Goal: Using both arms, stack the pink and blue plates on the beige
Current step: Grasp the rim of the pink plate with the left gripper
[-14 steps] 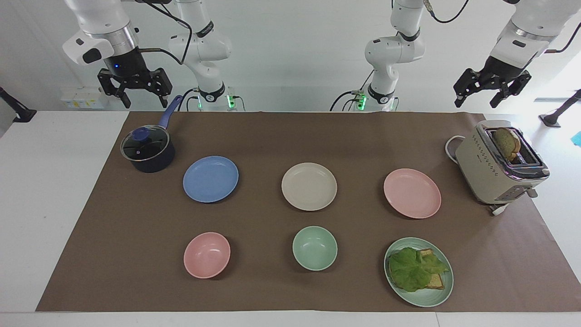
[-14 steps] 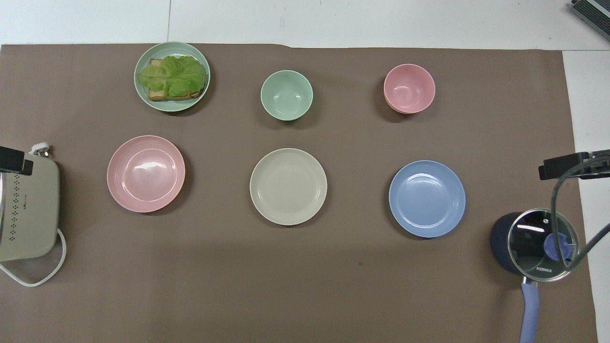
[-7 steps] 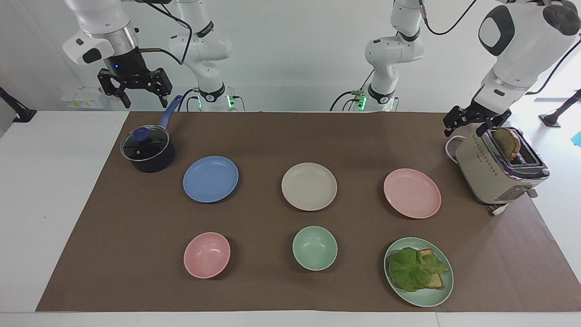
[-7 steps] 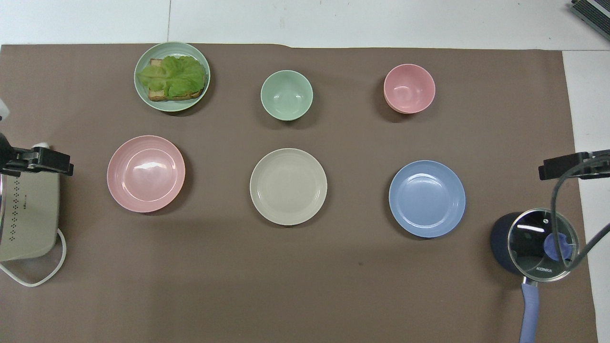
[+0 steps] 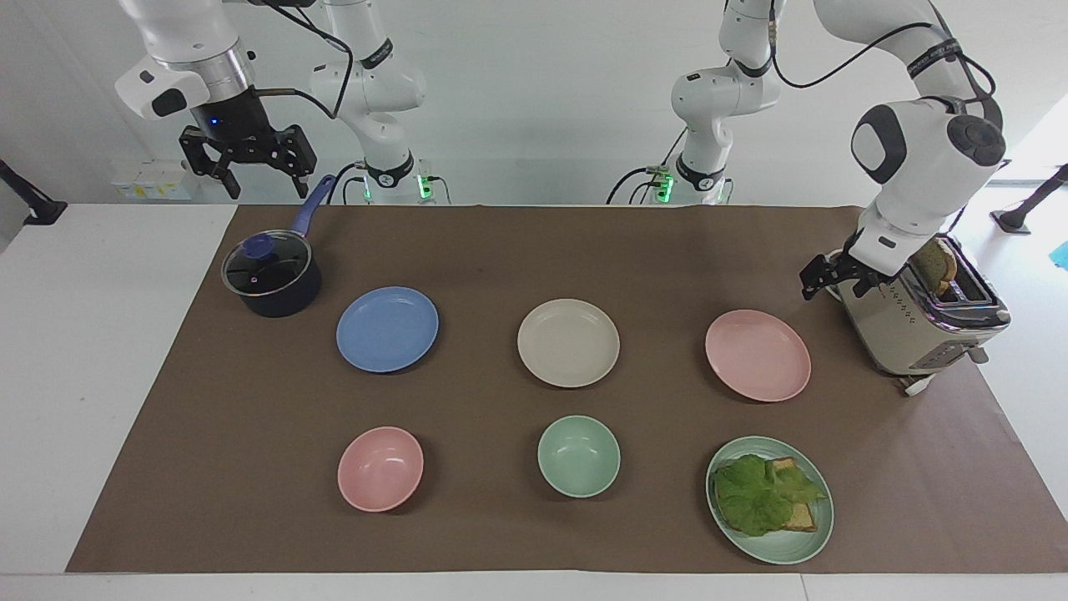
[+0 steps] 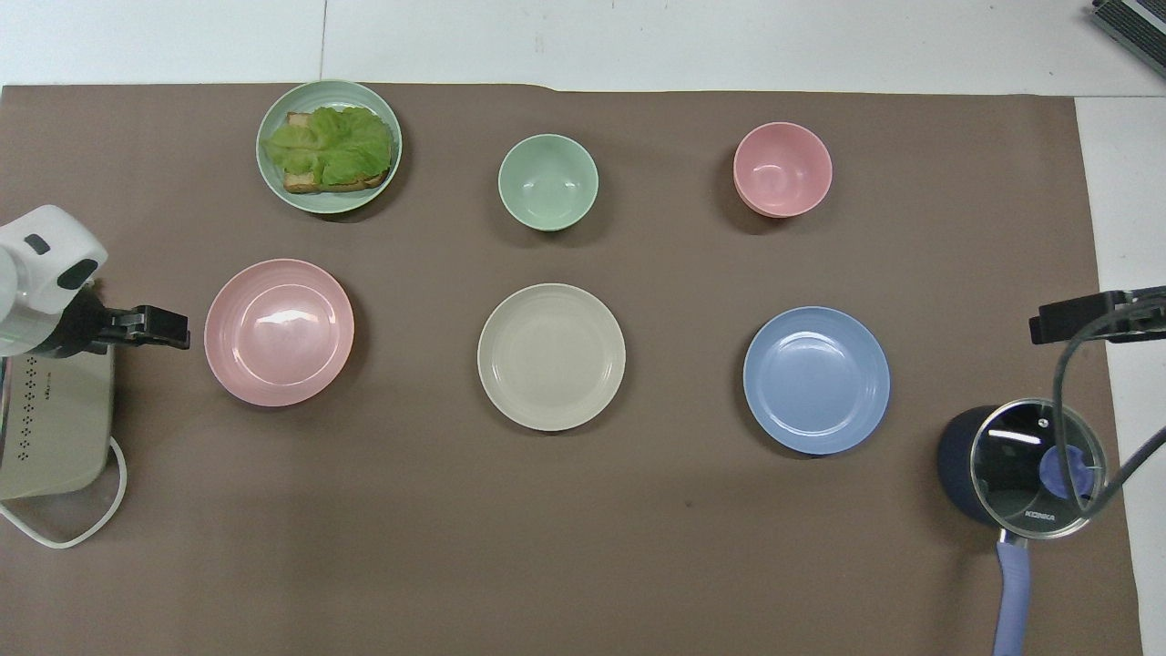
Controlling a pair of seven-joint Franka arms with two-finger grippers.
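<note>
Three plates lie in a row on the brown mat: the blue plate (image 5: 387, 329) (image 6: 816, 379) toward the right arm's end, the beige plate (image 5: 568, 342) (image 6: 551, 356) in the middle, and the pink plate (image 5: 758, 355) (image 6: 279, 332) toward the left arm's end. My left gripper (image 5: 816, 282) (image 6: 168, 328) is in the air beside the toaster, a short way from the pink plate's rim, open and holding nothing. My right gripper (image 5: 263, 179) (image 6: 1066, 321) hangs open and empty high above the saucepan, where that arm waits.
A dark saucepan (image 5: 271, 280) with a glass lid stands beside the blue plate. A beige toaster (image 5: 918, 321) with bread in it stands beside the pink plate. Farther from the robots are a pink bowl (image 5: 380, 467), a green bowl (image 5: 578, 456) and a green plate (image 5: 813, 534) with lettuce and bread.
The left arm has swung down from high above the toaster to about the height of its top, beside it, toward the pink plate. The right arm and all plates have stayed put.
</note>
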